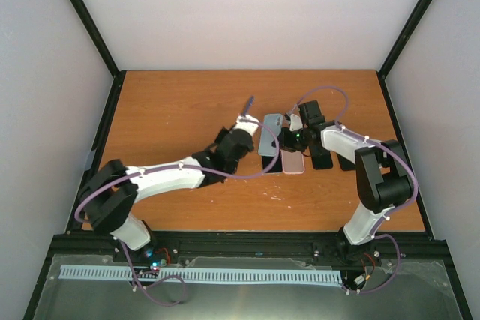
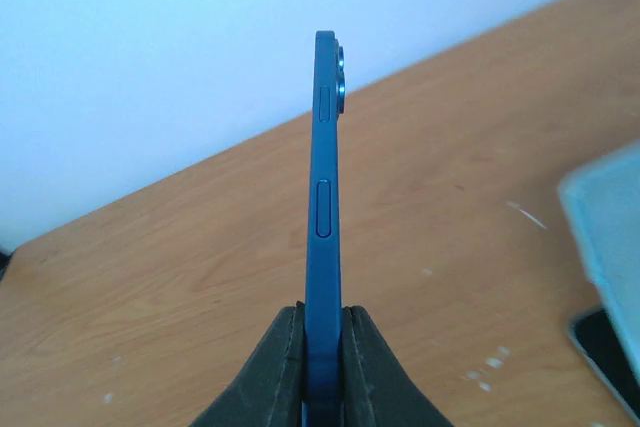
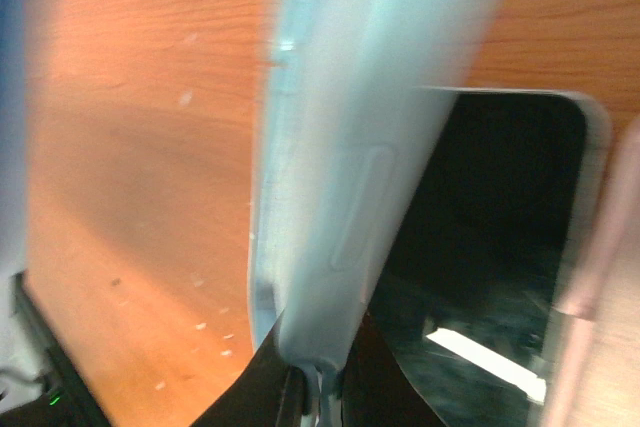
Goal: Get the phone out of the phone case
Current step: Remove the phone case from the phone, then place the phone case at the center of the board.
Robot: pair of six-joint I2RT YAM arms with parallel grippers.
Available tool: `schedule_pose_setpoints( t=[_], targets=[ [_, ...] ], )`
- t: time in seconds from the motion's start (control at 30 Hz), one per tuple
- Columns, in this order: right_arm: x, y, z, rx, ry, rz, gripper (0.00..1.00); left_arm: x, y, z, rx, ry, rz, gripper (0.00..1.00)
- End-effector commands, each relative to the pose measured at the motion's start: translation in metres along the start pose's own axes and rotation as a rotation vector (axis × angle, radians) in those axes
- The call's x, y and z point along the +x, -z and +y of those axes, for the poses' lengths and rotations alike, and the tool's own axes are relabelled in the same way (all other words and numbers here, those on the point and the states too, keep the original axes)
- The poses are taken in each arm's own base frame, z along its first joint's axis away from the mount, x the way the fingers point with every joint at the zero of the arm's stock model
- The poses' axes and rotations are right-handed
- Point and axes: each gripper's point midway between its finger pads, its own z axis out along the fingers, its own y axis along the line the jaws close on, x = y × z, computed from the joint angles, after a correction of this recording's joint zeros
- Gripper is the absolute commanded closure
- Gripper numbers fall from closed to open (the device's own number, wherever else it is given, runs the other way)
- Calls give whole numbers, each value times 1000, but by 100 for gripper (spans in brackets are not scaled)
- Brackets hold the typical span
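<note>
The blue phone [image 2: 323,197] stands on its thin edge, its long axis running straight out from the left pincer [image 2: 322,387] toward the far wall. The camera bump is at the far end and the side buttons face the wrist camera. The left pincer is clamped on the phone's near end, one finger [image 2: 272,377] on each flat face, holding it above the tabletop [image 2: 180,277].

To its right and apart from it, the pale grey case [image 1: 271,134] is pinched at its near end by the right pincer [image 3: 320,392]. The case stretches away over a dark-screened handset [image 3: 500,247] that lies flat.
</note>
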Motion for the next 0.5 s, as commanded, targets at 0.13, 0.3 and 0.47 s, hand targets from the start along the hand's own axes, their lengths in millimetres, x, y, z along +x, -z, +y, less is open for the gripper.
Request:
schedule_pose_setpoints(
  t=[0.13,0.3,0.47],
  targets=[
    [-3,20,28,-101,99,-32,97,34,4,38,-143,101,130,100],
    [14,15,54,-250,111,56,97,84,15,52,-233,73,294,100],
    [44,-24,57,-234,59,209,97,114,30,52,-189,112,363,100]
  ],
)
